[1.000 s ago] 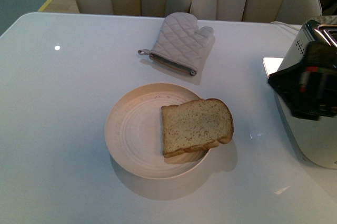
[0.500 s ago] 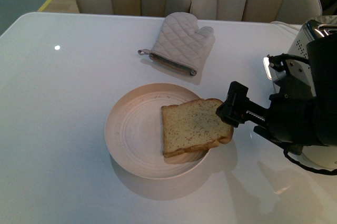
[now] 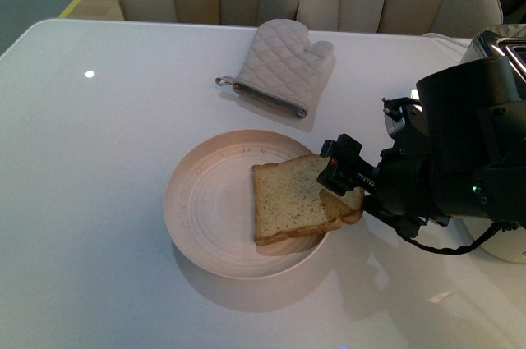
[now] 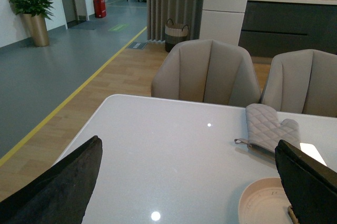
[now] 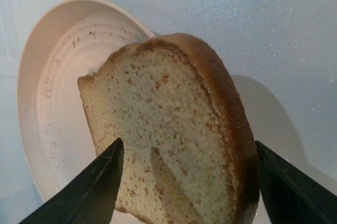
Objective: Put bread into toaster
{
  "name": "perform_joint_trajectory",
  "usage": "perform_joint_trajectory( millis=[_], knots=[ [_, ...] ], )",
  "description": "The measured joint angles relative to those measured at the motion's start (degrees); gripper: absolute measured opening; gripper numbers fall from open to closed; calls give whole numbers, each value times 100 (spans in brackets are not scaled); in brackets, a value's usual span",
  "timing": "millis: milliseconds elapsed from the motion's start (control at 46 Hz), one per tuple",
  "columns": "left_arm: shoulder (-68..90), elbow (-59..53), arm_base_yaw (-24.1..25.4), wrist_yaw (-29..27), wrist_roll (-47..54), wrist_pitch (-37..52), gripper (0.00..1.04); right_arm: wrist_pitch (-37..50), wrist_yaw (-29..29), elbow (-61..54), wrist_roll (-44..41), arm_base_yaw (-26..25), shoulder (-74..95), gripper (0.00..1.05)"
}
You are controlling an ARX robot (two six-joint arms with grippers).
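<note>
The white table (image 3: 99,201) is glossy, so anything pushed sideways on it would probably slide. The toaster (image 3: 503,241) stands at the table's right edge, mostly hidden behind the right arm. Its slots cannot be made out, so lining up the drop will have to be judged later.

The right gripper (image 3: 341,170) reaches in from that side. Its jaws are apart, one on each side of the rounded crust end of the bread (image 5: 168,129), with nothing pinched yet. The left gripper (image 4: 189,182) hangs empty near the left edge, its fingers spread wide.

The cream plate (image 3: 205,201) sits near the middle of the table. If the fingers come in too low, they could catch its rim and shove or tip it. The oven mitt (image 3: 283,66) lies toward the far edge, well out of the way.

The bread lies flat on the plate, its crust end overhanging the rim on the toaster side. There is only one slice. A soft slice may crumple or tear under a hard squeeze, or slip out of a shallow one.
</note>
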Motion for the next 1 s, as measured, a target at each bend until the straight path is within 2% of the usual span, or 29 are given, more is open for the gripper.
perform_joint_trajectory(
  millis=[261, 348, 522, 696, 739, 891, 1000],
  knots=[
    [0, 0, 0, 0, 0, 0, 98, 179, -85, -20, 444, 11, 28, 18],
    [0, 0, 0, -2, 0, 0, 98, 354, -188, -153, 581, -37, -149, 5],
    [0, 0, 0, 0, 0, 0, 98, 358, -247, -264, 671, -153, -905, 3],
    [0, 0, 0, 0, 0, -2, 98, -334, 63, -179, 175, -389, -2411, 3],
    [0, 0, 0, -2, 0, -2, 98, -592, 101, -90, -52, -468, -2828, 3],
    [0, 0, 0, 0, 0, 0, 98, -1930, 815, 557, -1648, -879, -4452, 3],
    [0, 0, 0, -2, 0, 0, 98, -2721, 879, 850, -2608, -1314, -5132, 3]
  ],
)
